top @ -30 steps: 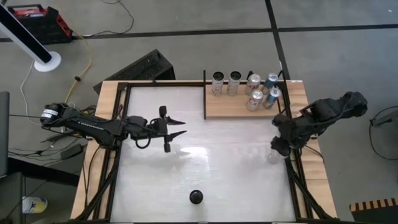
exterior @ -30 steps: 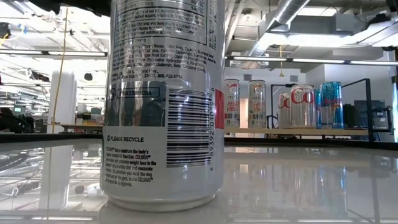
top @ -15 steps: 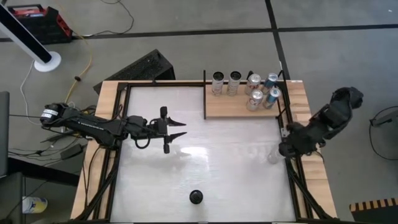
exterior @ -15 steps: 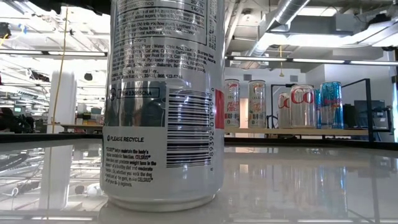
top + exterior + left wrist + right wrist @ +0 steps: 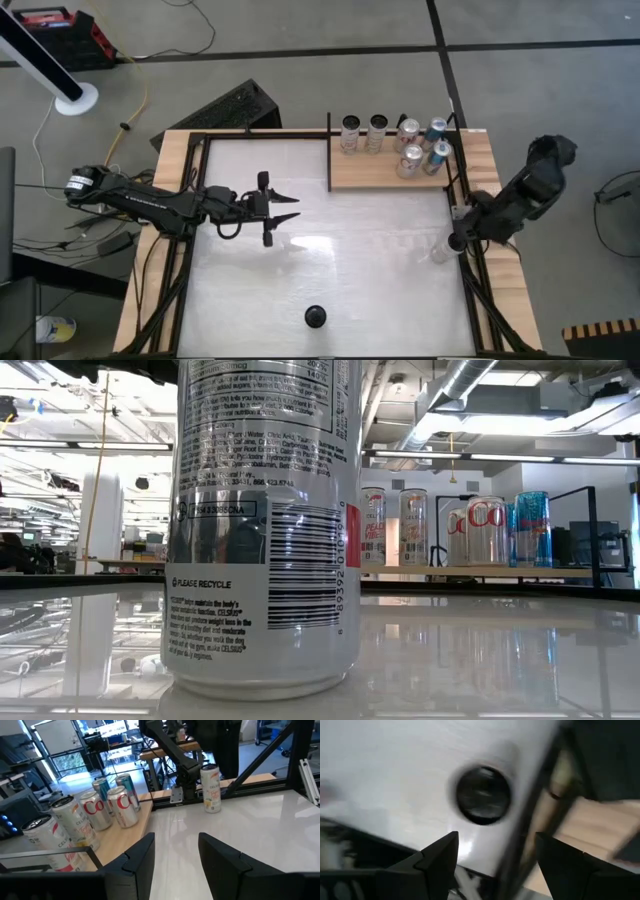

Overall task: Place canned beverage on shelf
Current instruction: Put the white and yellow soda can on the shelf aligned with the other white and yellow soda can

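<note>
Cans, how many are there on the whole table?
8. Six shelf cans stand on the shelf. One white can stands at the right edge of the table. One lone can stands near the front edge. None seem hidden.

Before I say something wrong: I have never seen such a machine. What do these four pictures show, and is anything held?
It is a robot with two dark arms at a white table. Each arm ends in a two-finger pincer. One picture looks straight down from above, one looks level across the tabletop, and the other two come from cameras on the wrists. A wooden shelf at the far edge carries six cans. Another can stands right in front of the low camera. The left pincer hangs open over the table and holds nothing. The right pincer is open above a last can by the right edge, not gripping it.
</note>
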Robot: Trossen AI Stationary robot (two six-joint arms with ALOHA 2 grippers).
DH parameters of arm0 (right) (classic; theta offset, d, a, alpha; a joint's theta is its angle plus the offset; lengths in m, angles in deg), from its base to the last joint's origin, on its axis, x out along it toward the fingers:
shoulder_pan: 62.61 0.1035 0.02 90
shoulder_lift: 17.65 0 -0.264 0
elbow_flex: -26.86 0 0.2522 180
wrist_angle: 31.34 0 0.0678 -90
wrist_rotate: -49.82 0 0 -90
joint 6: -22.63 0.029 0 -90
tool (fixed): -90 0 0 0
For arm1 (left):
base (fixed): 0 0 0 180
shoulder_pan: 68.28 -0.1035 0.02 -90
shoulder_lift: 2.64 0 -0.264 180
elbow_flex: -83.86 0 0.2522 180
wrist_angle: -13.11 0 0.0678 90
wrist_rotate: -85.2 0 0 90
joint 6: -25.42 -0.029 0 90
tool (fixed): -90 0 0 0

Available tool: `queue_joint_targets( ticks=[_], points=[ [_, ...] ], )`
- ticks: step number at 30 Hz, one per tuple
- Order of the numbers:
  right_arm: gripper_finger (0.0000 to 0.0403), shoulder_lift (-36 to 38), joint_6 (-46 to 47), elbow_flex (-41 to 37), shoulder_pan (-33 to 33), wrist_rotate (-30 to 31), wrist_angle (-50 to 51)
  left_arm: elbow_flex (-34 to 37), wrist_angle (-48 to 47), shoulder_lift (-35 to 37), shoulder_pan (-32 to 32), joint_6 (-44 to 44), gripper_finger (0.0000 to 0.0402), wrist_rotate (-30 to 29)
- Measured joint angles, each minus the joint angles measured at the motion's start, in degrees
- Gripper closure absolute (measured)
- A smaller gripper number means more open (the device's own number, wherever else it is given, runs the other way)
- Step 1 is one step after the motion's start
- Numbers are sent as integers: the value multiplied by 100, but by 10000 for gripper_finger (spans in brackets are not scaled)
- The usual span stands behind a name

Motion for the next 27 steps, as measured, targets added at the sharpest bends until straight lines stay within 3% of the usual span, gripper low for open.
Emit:
queue_joint_targets(
  ticks=[3, 11, 16, 27],
  points=[
    [121, 102, 136, -524, 18, -617, 17, 0, 0, 0, 0, -14, 262, -2],
    [121, 192, -162, -468, 122, -244, -1, 0, 39, 0, -17, -59, 262, -17],
    [121, 183, -28, -409, 128, 313, -28, 0, 42, 0, -17, -43, 262, -46],
    [121, -558, -43, -466, -28, 244, -4, 0, 36, 0, -20, -26, 262, -50]
  ],
)
